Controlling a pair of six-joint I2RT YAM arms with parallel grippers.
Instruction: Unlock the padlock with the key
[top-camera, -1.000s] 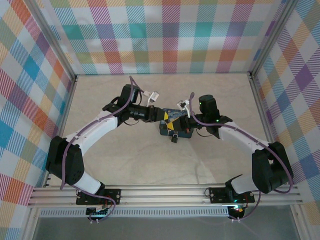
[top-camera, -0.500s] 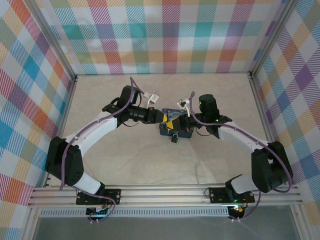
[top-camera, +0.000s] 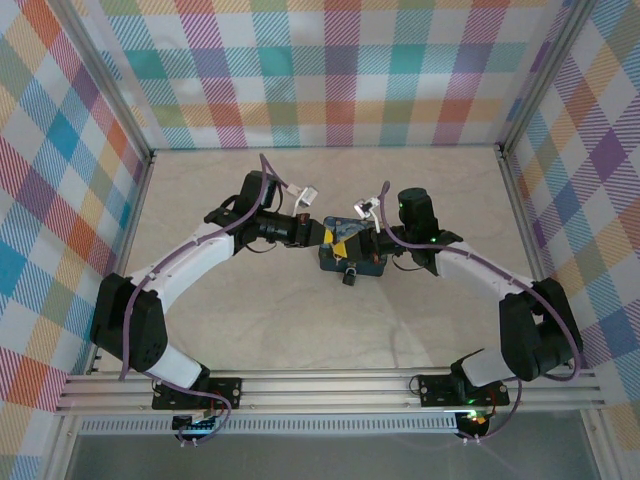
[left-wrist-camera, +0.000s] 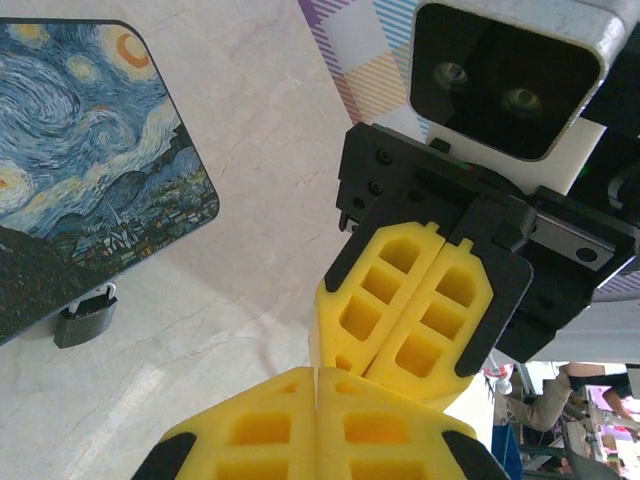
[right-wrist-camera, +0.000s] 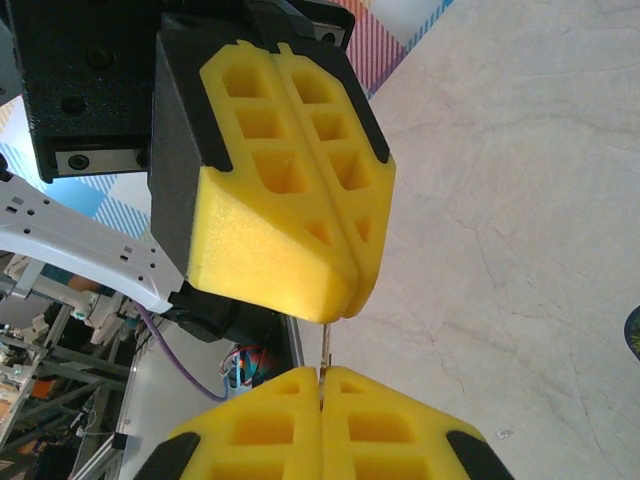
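Plaid cloth walls (top-camera: 340, 70) close in three sides, their checks of teal, orange, purple and yellow stretched between silvery metal posts (top-camera: 112, 90) that lean outward toward the top. The table top (top-camera: 300, 330) is pale beige, marbled with faint veins, evenly lit, with only soft shadows on it. A slotted aluminium rail (top-camera: 330, 385) runs along the near edge. Beyond the cloth, the right wrist view catches blurred workshop clutter (right-wrist-camera: 50, 340) under bright light.
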